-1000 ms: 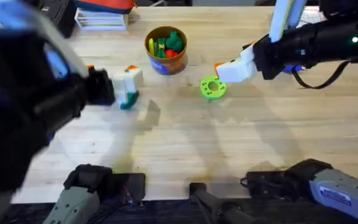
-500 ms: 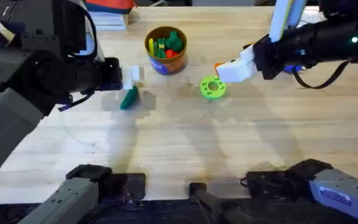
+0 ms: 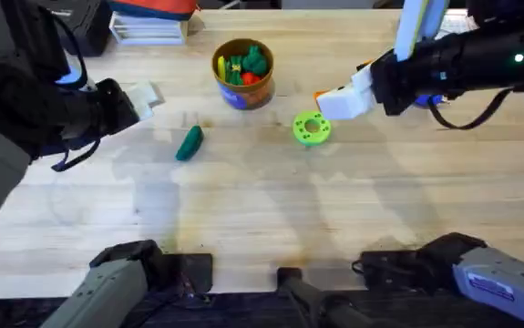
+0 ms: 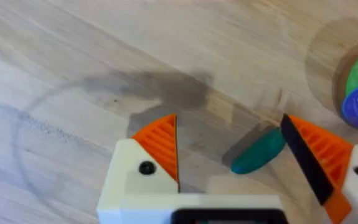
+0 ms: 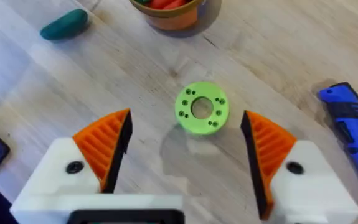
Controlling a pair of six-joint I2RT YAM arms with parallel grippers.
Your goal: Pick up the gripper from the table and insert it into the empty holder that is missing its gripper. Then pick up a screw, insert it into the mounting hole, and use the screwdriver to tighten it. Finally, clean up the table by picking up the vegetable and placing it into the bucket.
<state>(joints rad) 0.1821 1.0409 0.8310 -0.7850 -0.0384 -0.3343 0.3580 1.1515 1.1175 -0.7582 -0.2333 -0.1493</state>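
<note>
The dark-green vegetable (image 3: 189, 143) lies on the wood table left of the bucket (image 3: 242, 73), a brown cup with a blue label holding several toy vegetables. My left gripper (image 3: 146, 95) hovers left of the vegetable, open and holding nothing. In the left wrist view the vegetable (image 4: 259, 151) shows between the open gripper's (image 4: 235, 158) orange pads, on the table below. My right gripper (image 5: 188, 152) is open above a bright-green disc (image 5: 202, 107). The blue screwdriver (image 5: 348, 117) lies beside it. The loose gripper piece, holder and screw are out of view.
The green disc (image 3: 312, 128) sits right of the bucket, just below my right gripper (image 3: 332, 101). Books and dark gear stand at the back left (image 3: 148, 27). Bare tabletop (image 3: 271, 210) stretches across the front.
My left arm has pulled back to the left and away from the vegetable, which stays on the table. The right arm has not moved.
</note>
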